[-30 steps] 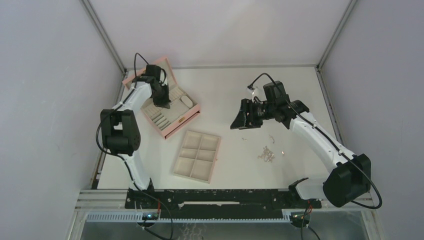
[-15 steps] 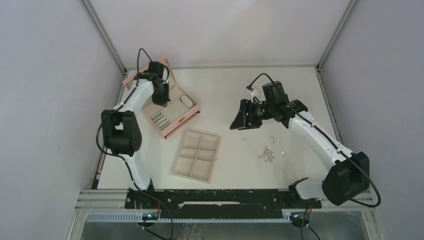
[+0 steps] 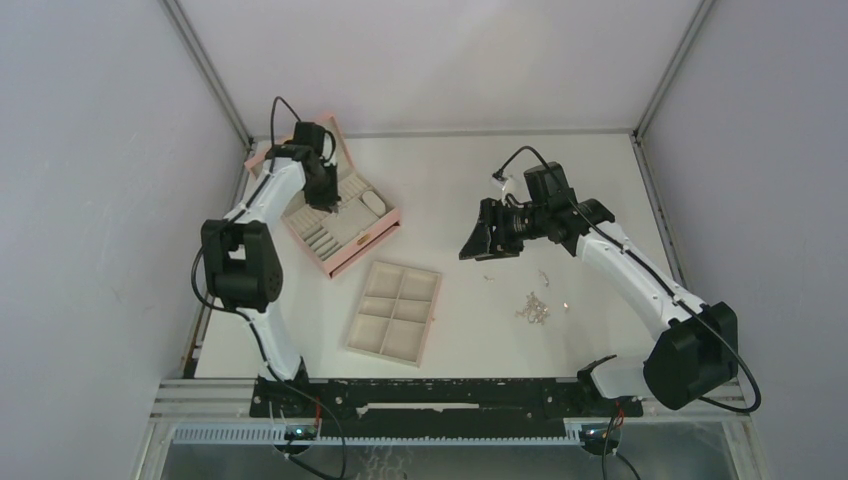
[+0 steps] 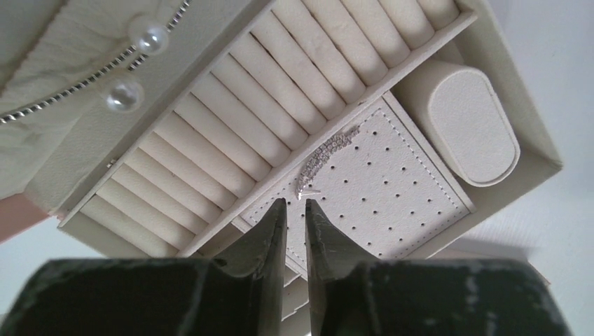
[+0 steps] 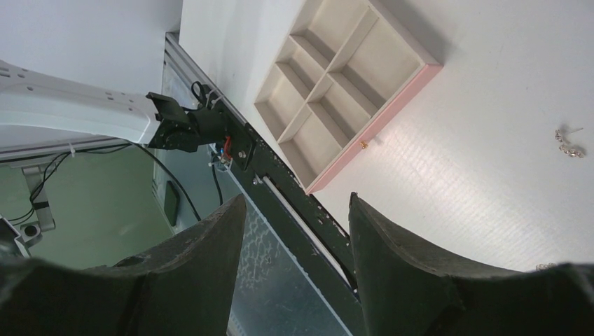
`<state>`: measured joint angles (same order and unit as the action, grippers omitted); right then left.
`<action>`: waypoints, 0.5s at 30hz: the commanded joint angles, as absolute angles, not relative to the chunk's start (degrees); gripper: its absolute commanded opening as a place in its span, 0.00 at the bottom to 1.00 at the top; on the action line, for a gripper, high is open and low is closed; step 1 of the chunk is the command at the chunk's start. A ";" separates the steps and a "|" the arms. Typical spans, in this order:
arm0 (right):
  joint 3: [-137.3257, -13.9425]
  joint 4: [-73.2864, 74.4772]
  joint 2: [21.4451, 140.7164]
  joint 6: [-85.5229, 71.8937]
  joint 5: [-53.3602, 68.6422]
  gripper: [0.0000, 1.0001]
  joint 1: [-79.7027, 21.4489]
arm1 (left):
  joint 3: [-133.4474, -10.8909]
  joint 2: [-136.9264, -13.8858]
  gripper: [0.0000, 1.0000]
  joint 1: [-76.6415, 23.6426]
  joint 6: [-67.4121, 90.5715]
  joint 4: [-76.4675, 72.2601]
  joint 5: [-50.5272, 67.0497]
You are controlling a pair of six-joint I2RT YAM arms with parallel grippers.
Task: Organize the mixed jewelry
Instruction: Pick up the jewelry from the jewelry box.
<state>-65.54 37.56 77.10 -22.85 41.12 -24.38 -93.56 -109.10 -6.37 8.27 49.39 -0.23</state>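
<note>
A thin silver jewelry piece lies on the perforated pad of the open pink box, just ahead of my left gripper. The jaws stand a narrow gap apart with nothing between them. The left gripper hovers over the box. A silver chain cluster and small loose pieces lie on the table at the right. One earring shows in the right wrist view. My right gripper is partly open and empty above the table, left of the loose pieces.
A beige six-compartment tray lies in front of the pink box; it also shows in the right wrist view. The box holds ring rolls, an oval cushion and two pearls. Grey walls enclose the table.
My left gripper has risen a little over the box. The right arm has barely moved.
</note>
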 commanded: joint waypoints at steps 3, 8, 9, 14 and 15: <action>-66.27 36.30 77.35 -22.76 41.99 0.65 -24.21 | -95.71 -109.62 0.21 -5.16 9.67 46.94 3.96; -66.29 36.36 77.43 -22.66 42.19 0.65 -24.18 | -96.25 -110.87 0.21 -5.10 9.58 47.05 4.47; -66.27 36.38 77.43 -22.67 42.14 0.65 -24.18 | -96.32 -111.06 0.21 -5.10 9.58 47.07 4.79; -66.27 36.69 77.38 -22.50 42.10 0.64 -24.22 | -96.33 -111.88 0.21 -5.10 9.62 47.07 4.47; -66.31 36.73 77.43 -22.43 42.10 0.64 -24.18 | -96.33 -111.95 0.21 -5.10 9.59 47.18 4.28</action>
<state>-65.56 37.60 77.30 -22.83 41.23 -24.38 -93.60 -111.92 -5.23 9.04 48.01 3.49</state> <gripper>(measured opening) 0.647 0.211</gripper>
